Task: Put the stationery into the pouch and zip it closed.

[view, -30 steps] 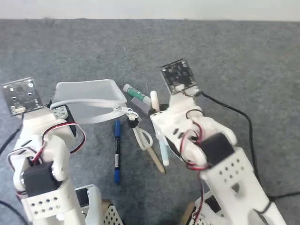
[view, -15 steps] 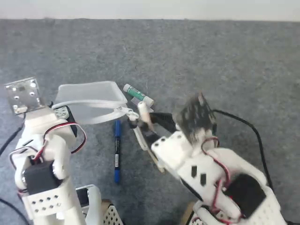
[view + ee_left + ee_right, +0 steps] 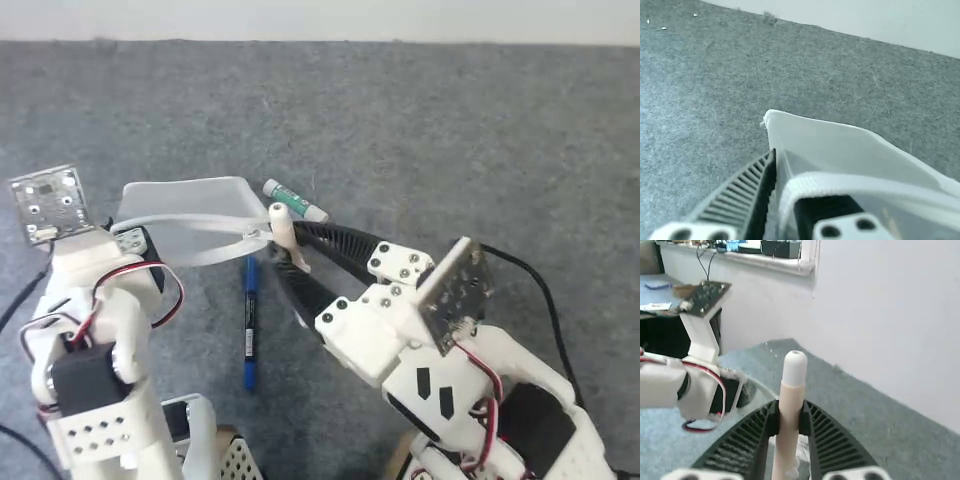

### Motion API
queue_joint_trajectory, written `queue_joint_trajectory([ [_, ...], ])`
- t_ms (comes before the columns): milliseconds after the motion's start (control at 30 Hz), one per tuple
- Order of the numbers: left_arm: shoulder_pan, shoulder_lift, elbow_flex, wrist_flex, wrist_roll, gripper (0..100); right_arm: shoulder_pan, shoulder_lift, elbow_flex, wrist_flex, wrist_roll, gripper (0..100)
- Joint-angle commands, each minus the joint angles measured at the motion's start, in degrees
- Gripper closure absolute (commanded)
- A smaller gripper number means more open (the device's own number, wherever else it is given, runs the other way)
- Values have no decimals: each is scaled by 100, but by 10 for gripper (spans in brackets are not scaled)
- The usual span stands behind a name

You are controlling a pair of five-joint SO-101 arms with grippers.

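Note:
A translucent white pouch (image 3: 190, 215) lies open at the left, its mouth facing the middle. My left gripper (image 3: 138, 240) is shut on the pouch rim (image 3: 840, 182), holding it up. My right gripper (image 3: 285, 245) is shut on a cream pen (image 3: 278, 222), which stands up between its black fingers (image 3: 757, 432) just beside the zip end of the pouch mouth. The cream pen (image 3: 792, 377) points upwards. A blue pen (image 3: 249, 320) lies on the mat below the pouch. A green and white glue stick (image 3: 295, 201) lies just right of the pouch.
The grey mat (image 3: 480, 130) stretches open to the back and right. The right arm's body (image 3: 420, 350) covers the mat where other pale items lay. A black cable (image 3: 535, 280) runs along the right. A pale wall (image 3: 890, 315) rises behind.
My right arm has swung round and lifted the cream pen off the mat, carrying it left to the pouch mouth. The left arm and pouch have stayed put.

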Motion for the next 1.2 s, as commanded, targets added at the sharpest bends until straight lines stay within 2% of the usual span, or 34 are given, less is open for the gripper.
queue_joint_trajectory([
  [0, 26, 9, -127, -79, 35, 991, -224, -84, -18, -479, 132, 991],
  [167, 26, 35, -136, -79, 35, 991, -637, -84, -18, -1121, 176, 991],
  [333, 44, 44, -127, -88, -105, 991, -637, -75, -18, -1604, 176, 992],
  [633, 492, 105, -251, -158, -114, 991, -629, 242, -18, -2316, 281, 992],
  [767, 492, 782, -690, 9, -114, 991, -629, 567, -18, -2659, 607, 992],
  [933, 492, 1679, -1174, 114, -105, 991, -629, 769, -18, -3081, 624, 992],
  [1167, 492, 2163, -1402, 88, -44, 991, -629, 804, -18, -3591, 624, 992],
])
